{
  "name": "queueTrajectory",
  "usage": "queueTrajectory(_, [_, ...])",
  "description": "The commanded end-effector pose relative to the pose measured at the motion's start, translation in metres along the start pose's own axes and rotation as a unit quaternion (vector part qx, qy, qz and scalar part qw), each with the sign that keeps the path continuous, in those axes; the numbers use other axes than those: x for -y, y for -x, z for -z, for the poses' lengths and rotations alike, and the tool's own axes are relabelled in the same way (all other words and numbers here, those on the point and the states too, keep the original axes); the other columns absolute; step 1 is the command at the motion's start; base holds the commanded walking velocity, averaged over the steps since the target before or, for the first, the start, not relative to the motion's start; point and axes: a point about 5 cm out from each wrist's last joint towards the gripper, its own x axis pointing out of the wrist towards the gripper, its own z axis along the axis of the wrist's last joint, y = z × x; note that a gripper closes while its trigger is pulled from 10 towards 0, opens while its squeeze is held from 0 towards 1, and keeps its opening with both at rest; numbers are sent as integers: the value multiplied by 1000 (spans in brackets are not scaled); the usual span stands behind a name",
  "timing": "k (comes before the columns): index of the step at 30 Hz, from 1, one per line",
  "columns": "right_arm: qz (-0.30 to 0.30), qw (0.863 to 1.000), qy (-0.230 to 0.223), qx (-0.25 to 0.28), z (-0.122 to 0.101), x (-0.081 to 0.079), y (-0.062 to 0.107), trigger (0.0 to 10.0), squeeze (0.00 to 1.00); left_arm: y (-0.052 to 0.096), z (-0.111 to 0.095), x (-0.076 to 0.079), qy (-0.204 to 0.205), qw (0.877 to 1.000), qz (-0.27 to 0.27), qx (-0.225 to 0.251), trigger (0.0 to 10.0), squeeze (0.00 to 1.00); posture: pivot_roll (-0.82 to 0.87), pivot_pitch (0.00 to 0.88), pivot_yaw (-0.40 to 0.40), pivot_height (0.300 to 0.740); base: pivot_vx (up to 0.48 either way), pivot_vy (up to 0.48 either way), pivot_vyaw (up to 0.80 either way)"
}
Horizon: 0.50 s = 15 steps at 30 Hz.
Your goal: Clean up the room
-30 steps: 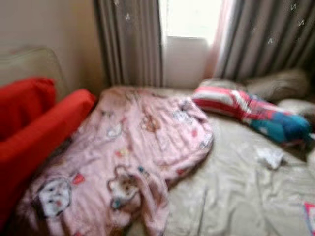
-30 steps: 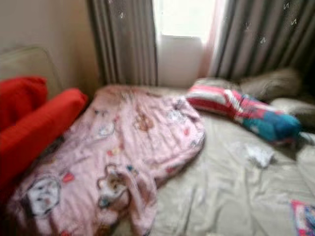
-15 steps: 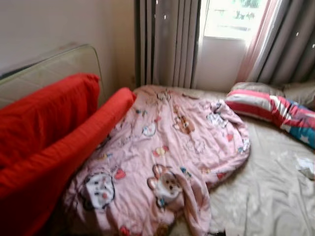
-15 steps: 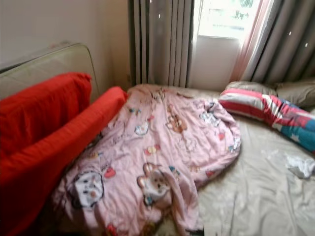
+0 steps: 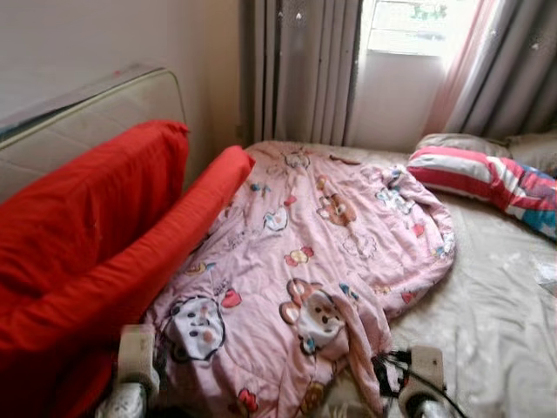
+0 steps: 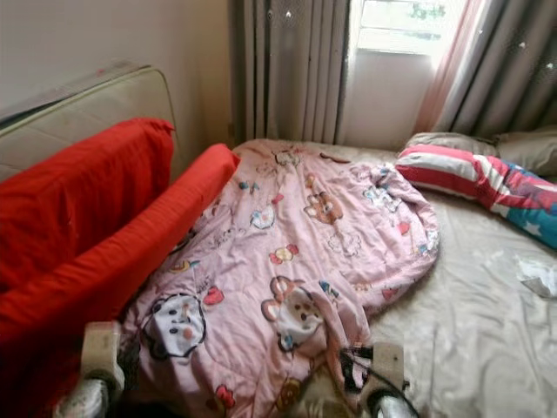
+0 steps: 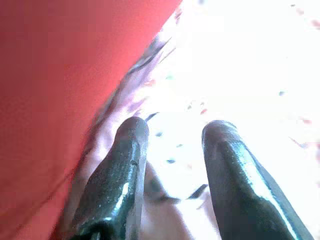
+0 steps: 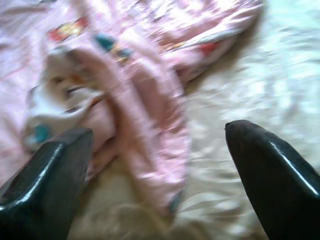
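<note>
A crumpled pink quilt printed with cartoon animals lies across the left half of the bed. My left gripper is open, hovering over the quilt's edge beside the red cushion. My right gripper is open too, fingers wide apart above the quilt's lower folded corner and the beige sheet. Both wrists rise at the bottom of the eye views, the left arm near the red cushion and the right arm at the quilt's near corner.
Long red cushions lean against a padded headboard on the left. A striped pillow and a beige pillow lie at the far right. A crumpled white tissue rests on the sheet. Grey curtains frame a window.
The camera has swung left and steadied, bringing more of the red cushions and headboard into view. Both arms have come up into the bottom of the eye views.
</note>
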Motion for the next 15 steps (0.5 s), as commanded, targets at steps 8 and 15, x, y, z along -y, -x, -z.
queueTrajectory(8, [10, 999, -14, 51, -4, 4, 6, 10000, 0, 20, 4, -1, 15, 999, 8, 41, 10000, 0, -6, 10, -18, 740, 0, 0, 0])
queueTrajectory(15, [2, 999, -12, 50, -7, -7, 2, 10000, 0, 14, -4, 3, 25, 999, 11, 44, 10000, 0, -2, 17, -28, 740, 0, 0, 0])
